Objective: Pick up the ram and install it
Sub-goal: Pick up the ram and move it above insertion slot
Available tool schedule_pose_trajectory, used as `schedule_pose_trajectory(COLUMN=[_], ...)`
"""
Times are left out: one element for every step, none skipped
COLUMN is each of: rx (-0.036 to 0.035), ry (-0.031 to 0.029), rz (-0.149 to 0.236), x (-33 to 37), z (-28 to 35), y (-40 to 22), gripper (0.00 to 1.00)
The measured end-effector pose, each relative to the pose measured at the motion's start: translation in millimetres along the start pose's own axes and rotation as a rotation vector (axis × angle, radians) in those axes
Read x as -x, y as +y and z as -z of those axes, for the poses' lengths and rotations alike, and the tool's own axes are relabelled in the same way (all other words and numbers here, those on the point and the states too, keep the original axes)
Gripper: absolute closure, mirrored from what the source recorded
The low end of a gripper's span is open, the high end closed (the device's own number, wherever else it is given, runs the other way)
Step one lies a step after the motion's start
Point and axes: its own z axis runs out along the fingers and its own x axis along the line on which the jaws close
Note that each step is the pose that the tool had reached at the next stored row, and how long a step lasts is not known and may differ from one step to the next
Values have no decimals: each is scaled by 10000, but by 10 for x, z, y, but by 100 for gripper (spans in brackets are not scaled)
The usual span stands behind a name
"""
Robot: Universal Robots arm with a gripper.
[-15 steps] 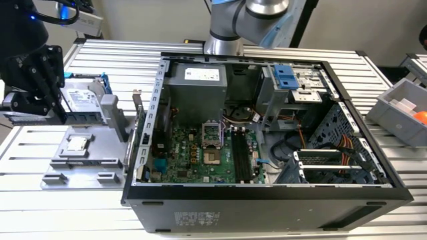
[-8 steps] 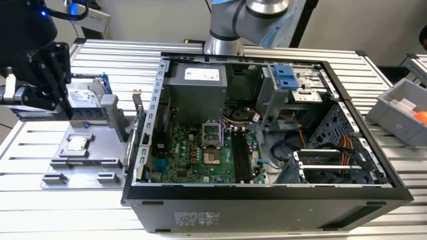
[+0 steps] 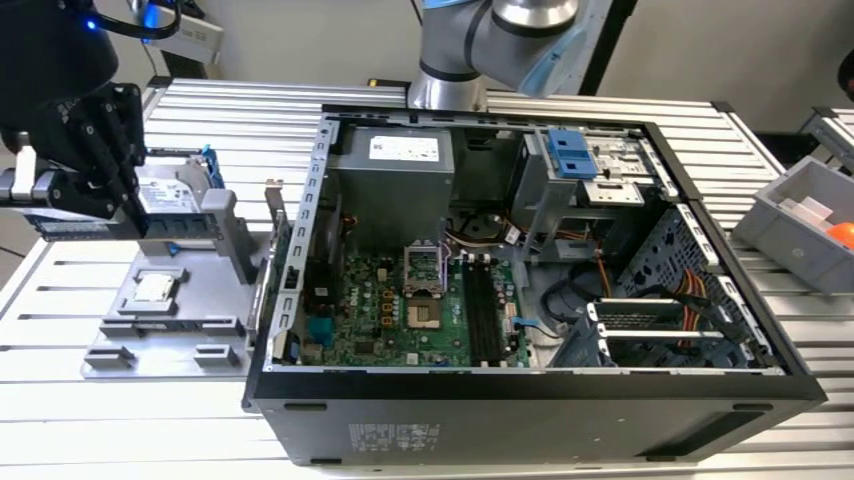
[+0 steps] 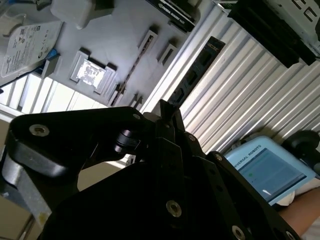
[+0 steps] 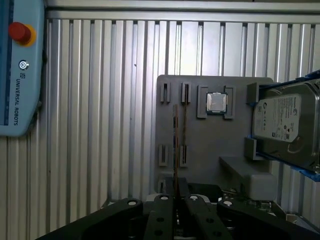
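The gripper (image 3: 131,214) hangs over the gray fixture plate (image 3: 167,335) at the exterior view's left, with its fingers (image 5: 162,207) closed on the ram (image 3: 80,229). The ram is held on its long edge, level with the table (image 3: 134,420), and crosses in front of the hard drive (image 3: 167,190) in its blue frame. In the first wrist view the ram (image 5: 175,145) shows edge-on as a thin line running out from the gripper (image 5: 176,200), between the two rows of small brackets on the fixture plate (image 5: 200,150). In the second wrist view the ram (image 4: 197,72) shows its dark face with black chips, projecting from the gripper (image 4: 167,112). The processor chip (image 3: 156,288) sits in its own holder on the fixture plate, just beside the hard drive. The open computer case (image 3: 534,410) stands to the exterior view's right of the fixture plate, well apart from the ram. Inside it, the motherboard (image 3: 387,310) lies exposed with its memory slots (image 3: 483,305). A teach pendant (image 5: 20,70) lies on the table.
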Motion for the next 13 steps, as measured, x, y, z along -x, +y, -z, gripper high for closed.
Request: schedule_pose_trajectory(rx=[-1,-1,0,0,-2,-5,-8,-9,-9,-9,-9,-9,-9], ry=[0,-1,0,-1,-159,-252,-348,-390,-389,-390,-390,-390,-390], rz=[0,0,0,0,4,5,7,8,7,7,9,8,8], x=[0,2,4,5,14,16,17,17,17,17,16,16,16], z=[0,0,0,0,1,1,1,0,0,0,0,0,0], y=[0,-1,-1,0,-1,-1,-1,-2,-2,-3,-3,-3,-3], gripper=[100,100,100,100,100,100,100,100,100,100,100,100,100])
